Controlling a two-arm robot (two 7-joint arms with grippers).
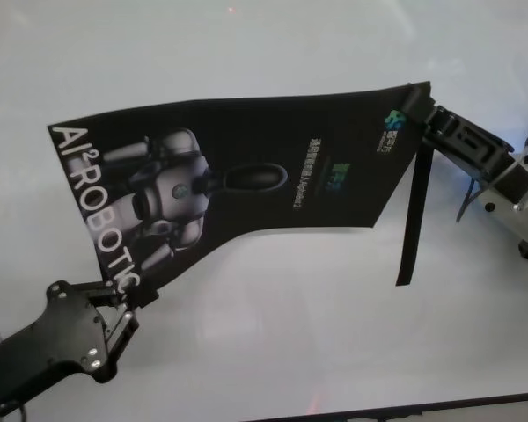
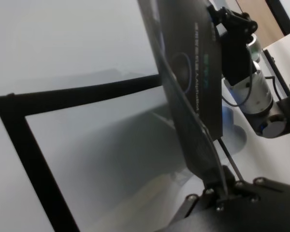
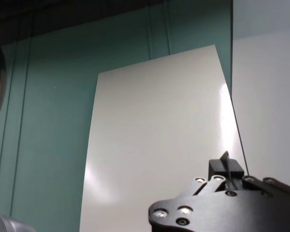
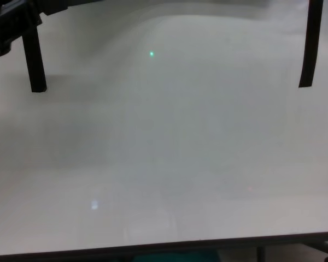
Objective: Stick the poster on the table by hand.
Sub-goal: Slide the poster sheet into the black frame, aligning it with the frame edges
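Poster point(image 1: 246, 176) hangs stretched in the air above the white bench point(image 1: 273, 299), held between both arms. Left pincer point(image 1: 132, 303) is clamped on its near-left corner; right pincer point(image 1: 420, 101) is clamped on its far-right corner.

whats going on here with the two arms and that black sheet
The robot is holding the poster up above the table with both arms. The left gripper pinches the near corner by the "AI² ROBOTIC" lettering, and the right gripper pinches the far corner by the small logo. The sheet hangs between them, bowed, not yet laid flat. A dark strip is stuck on the table below the right end.
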